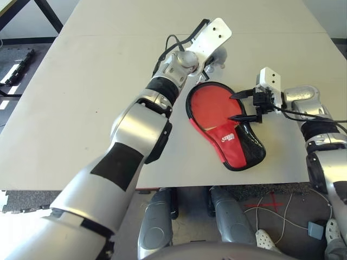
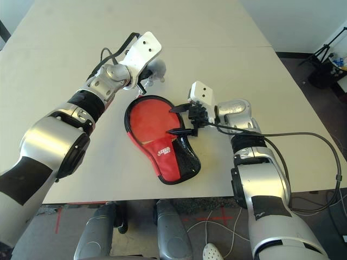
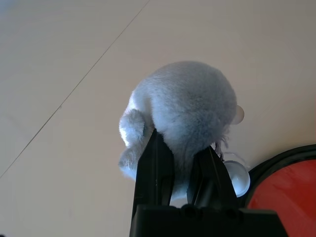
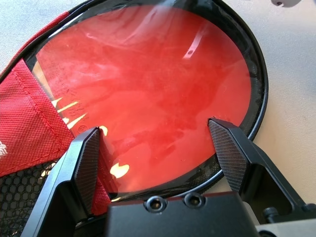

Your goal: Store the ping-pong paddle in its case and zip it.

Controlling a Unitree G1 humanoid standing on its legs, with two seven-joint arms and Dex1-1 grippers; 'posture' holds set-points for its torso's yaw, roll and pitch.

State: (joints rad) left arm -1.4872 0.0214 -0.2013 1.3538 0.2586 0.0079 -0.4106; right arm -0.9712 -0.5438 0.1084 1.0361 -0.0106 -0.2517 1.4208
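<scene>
Right end effector [image 4: 159,148]: fingers standing wide apart, gripping nothing, hovering just above the case's right rim and straddling the red face inside.

The ping-pong paddle [image 4: 148,94]: lying inside the case, round red rubber face showing through the clear plastic window; handle hidden under the fabric.

The case [image 1: 238,146]: lying flat on the worktop [image 1: 81,97] near its front edge, round end covered by a clear window, black piping ringing the red face, red flap with white logo and black mesh pocket covering the narrow end.

Left end effector [image 3: 182,168]: fingers clamped together on a grey-blue fluffy plush toy, held just beyond the case's round far rim, slightly above the worktop.

Step in hand, judged: paddle already stored; zipping beginning. Plush toy looking to be tied to the zip pull, though the link itself is hidden.

Next move, judged: carrying the plush toy around the case's rim to draw the zip shut, while pinning the case down with the right end effector to stop it sliding.

View differences: left wrist view giving the clamp on the plush toy and a pale rounded part below it; head views hiding that grip behind the wrist bracket. Right wrist view giving the glossy rubber and clear window close up; head views giving the whole case outline.
</scene>
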